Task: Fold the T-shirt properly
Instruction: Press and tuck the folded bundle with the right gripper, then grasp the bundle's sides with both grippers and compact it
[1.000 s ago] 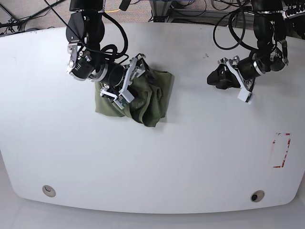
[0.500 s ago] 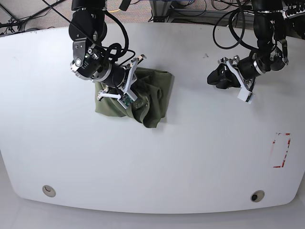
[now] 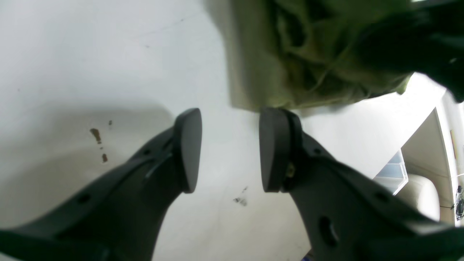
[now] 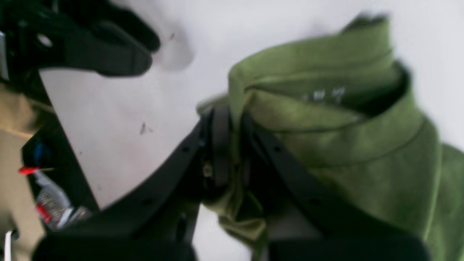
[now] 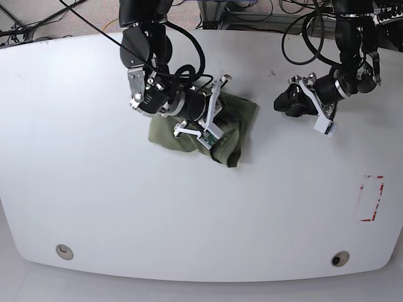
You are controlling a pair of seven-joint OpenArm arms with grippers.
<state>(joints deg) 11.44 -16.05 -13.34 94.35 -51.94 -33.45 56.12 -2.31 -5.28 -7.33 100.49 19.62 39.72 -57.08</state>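
While the near edge of the white worktop lies bare apart from two small round fittings near its front corners and a red-marked patch at one side, the T-shirt sits farther back as a crumpled olive heap, a little toward the right arm's side of the middle. The right gripper is down on that heap, its jaws pressed together on a raised fold of the green cloth; the right wrist view shows the fabric pinched between the two black fingers and bunched below them, with a ribbed hem or collar band curving away behind. That view is blurred. In the base view the right arm reaches in from the back edge over the shirt. Well apart, on the other side, the left gripper hovers above the bare worktop with its jaws standing apart and nothing between them; from its wrist view the shirt's edge lies just beyond the fingertips. Cables trail behind the worktop.
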